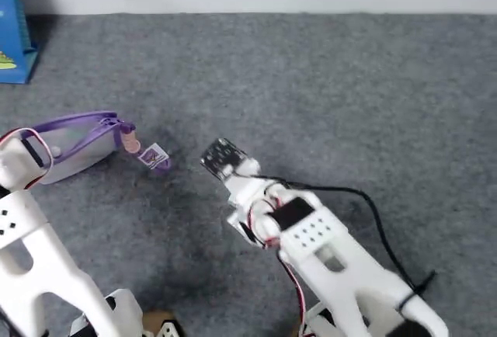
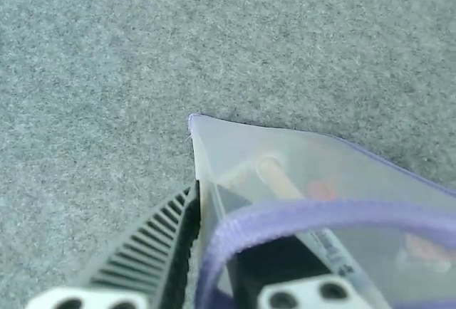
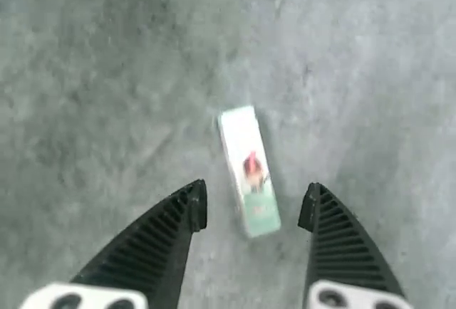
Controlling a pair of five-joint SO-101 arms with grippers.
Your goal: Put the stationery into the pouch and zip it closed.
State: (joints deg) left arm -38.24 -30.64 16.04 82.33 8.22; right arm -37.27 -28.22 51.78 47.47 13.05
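Note:
A translucent pouch (image 1: 78, 147) with a purple zip rim (image 2: 313, 216) lies at the left of the grey mat. My left gripper (image 2: 206, 252) is shut on the pouch's wall at its left end (image 1: 31, 157), one finger inside and one outside. A tan stick (image 2: 274, 177) lies inside the pouch, and a pinkish charm hangs outside at the zip's end, beside a small purple-and-white tag (image 1: 155, 157). My right gripper (image 3: 253, 206) hangs open at mid-table (image 1: 221, 158), right of the pouch. A small white eraser (image 3: 248, 170) lies flat on the mat between and just beyond its fingertips.
A blue box (image 1: 12, 34) stands at the far left edge by the pale back wall. The right arm's black cable (image 1: 373, 213) trails across the mat behind it. Bare grey mat (image 1: 349, 81) stretches to the right and back.

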